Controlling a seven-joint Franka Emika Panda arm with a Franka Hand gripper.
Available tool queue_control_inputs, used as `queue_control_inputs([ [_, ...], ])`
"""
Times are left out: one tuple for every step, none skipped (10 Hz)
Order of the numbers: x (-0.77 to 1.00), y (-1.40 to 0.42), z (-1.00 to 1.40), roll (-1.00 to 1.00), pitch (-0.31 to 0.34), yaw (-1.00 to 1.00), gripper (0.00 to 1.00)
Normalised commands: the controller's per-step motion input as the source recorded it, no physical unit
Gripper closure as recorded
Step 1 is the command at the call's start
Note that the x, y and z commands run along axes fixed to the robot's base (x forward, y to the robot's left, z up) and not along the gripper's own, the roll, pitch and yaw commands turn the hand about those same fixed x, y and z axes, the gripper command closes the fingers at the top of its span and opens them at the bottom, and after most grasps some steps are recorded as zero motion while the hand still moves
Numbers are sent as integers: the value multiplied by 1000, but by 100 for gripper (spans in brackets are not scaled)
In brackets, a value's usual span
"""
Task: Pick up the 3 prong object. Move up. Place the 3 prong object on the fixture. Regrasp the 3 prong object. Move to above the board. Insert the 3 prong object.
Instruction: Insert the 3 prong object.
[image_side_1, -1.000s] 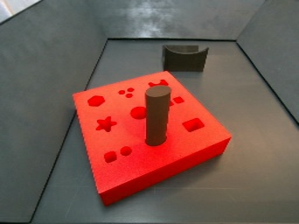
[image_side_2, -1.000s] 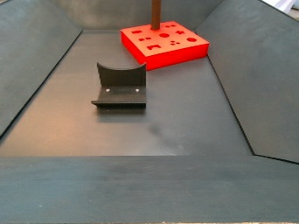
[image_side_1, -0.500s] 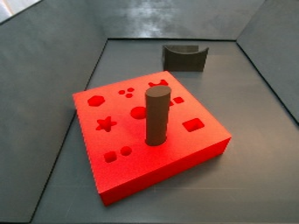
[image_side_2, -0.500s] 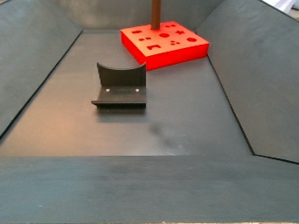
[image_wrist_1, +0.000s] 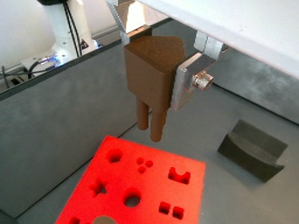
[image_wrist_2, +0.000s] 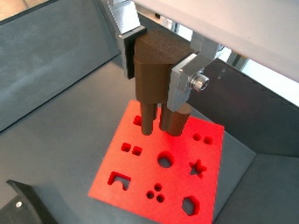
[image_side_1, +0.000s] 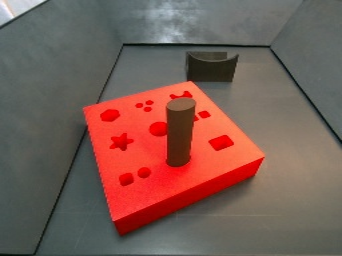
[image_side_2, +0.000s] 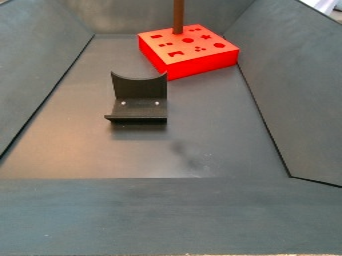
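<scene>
In both wrist views my gripper (image_wrist_1: 158, 74) (image_wrist_2: 155, 74) is shut on the 3 prong object (image_wrist_1: 149, 66) (image_wrist_2: 149, 87). It is a brown block, held upright with its prongs pointing down. It hangs above the red board (image_wrist_1: 128, 179) (image_wrist_2: 146, 171), clear of its holes. The dark fixture (image_wrist_1: 254, 149) (image_wrist_2: 24, 206) stands empty beside the board. In both side views the board (image_side_1: 201, 170) (image_side_2: 201, 62) and the fixture (image_side_1: 211, 65) (image_side_2: 136, 98) show, but neither the gripper nor the held piece is in view.
A tall dark cylinder (image_side_1: 179, 130) (image_side_2: 179, 12) stands upright in the board. Grey sloped walls ring the dark floor (image_side_2: 187, 150). White rig parts and cables (image_wrist_1: 47, 52) lie beyond the wall.
</scene>
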Motion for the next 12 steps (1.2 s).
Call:
queue_control_inputs([
  [0, 0, -11, 4, 0, 0, 100],
  [-154, 103, -231, -81, -106, 0, 100],
  [-377, 369, -746, -127, -140, -37, 100],
  [-429, 326, -791, -110, -144, -351, 100],
  [-474, 80, -797, -80, -141, -694, 100],
  [-371, 0, -791, -87, -139, -789, 100],
  [-269, 0, -754, -89, -143, -843, 100],
  [-229, 0, -760, -89, -131, -880, 100],
  [-220, 0, -774, -87, -124, -891, 100],
  [-51, 0, -749, -79, -143, -957, 100],
  [-49, 0, -740, -79, -146, -951, 100],
  [-57, 0, -717, -76, -157, -903, 100],
])
